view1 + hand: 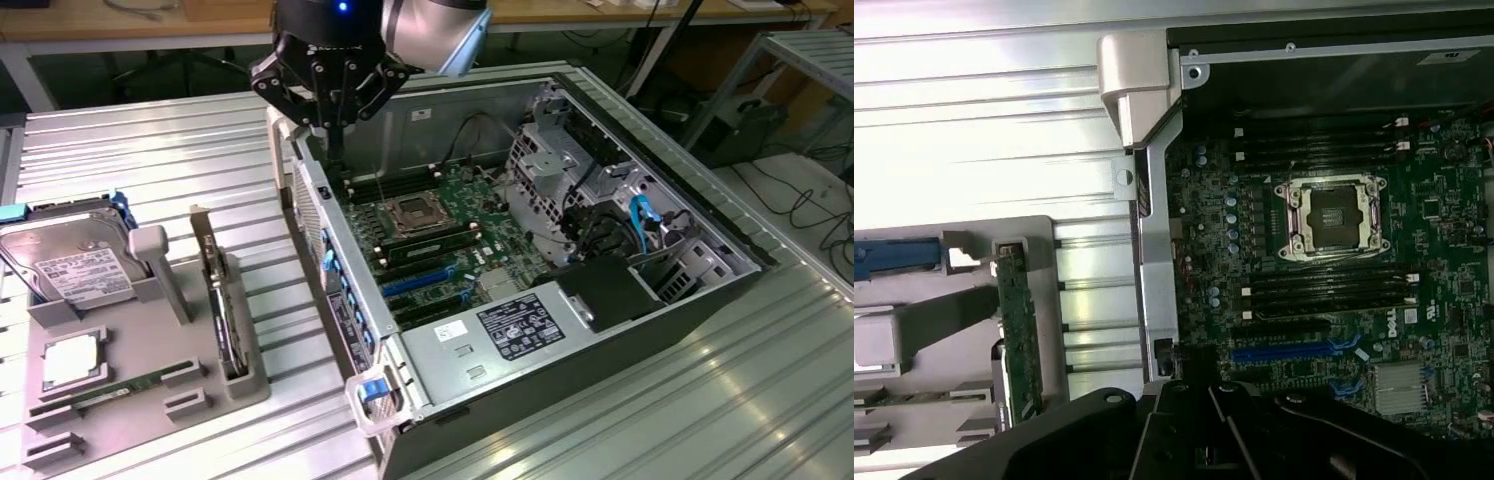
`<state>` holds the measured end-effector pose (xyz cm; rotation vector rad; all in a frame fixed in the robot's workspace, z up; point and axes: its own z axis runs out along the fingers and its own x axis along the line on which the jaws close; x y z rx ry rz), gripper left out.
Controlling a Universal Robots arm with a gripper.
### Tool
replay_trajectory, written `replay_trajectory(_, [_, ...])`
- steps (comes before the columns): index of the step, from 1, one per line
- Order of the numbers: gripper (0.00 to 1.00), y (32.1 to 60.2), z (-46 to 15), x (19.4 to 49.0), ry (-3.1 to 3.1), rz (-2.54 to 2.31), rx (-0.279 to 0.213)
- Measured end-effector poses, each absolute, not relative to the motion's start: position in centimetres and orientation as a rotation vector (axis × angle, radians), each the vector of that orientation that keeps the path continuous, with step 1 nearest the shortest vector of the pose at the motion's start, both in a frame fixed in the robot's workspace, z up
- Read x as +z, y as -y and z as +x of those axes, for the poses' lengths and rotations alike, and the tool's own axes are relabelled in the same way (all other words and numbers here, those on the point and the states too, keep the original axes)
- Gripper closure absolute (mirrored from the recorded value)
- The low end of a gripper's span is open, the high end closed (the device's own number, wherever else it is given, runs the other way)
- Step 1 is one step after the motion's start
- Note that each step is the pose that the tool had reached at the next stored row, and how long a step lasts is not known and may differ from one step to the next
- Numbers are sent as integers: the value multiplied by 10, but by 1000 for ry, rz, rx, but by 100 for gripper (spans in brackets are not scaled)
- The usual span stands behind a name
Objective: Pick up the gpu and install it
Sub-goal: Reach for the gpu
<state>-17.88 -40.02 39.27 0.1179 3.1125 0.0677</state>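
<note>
The gpu (218, 292) stands on edge in a slot of the grey holder (200, 345) on the exterior view's left, its silver bracket at the far end. From the wrist its thin green edge (1020, 335) shows beside the case wall. My gripper (332, 150) hangs over the far left corner of the open computer case (400, 345), well apart from the gpu. Its fingers converge to a point and hold nothing. In the wrist view the gripper (1199, 400) is dark against the motherboard (1414, 200). Blue expansion slots (420, 285) lie on the board inside the case.
The holder also carries a silver hard drive (74, 265), a processor (70, 360) and a green memory stick (127, 385). Inside the case are the processor socket (1332, 215), a power supply (514, 335) and drive cages (587, 170). Ribbed metal table (160, 150) surrounds everything.
</note>
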Motion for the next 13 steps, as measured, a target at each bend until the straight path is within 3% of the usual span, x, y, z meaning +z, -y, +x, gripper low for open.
replay_trajectory(13, [89,402,-197,393,-3113,118,68])
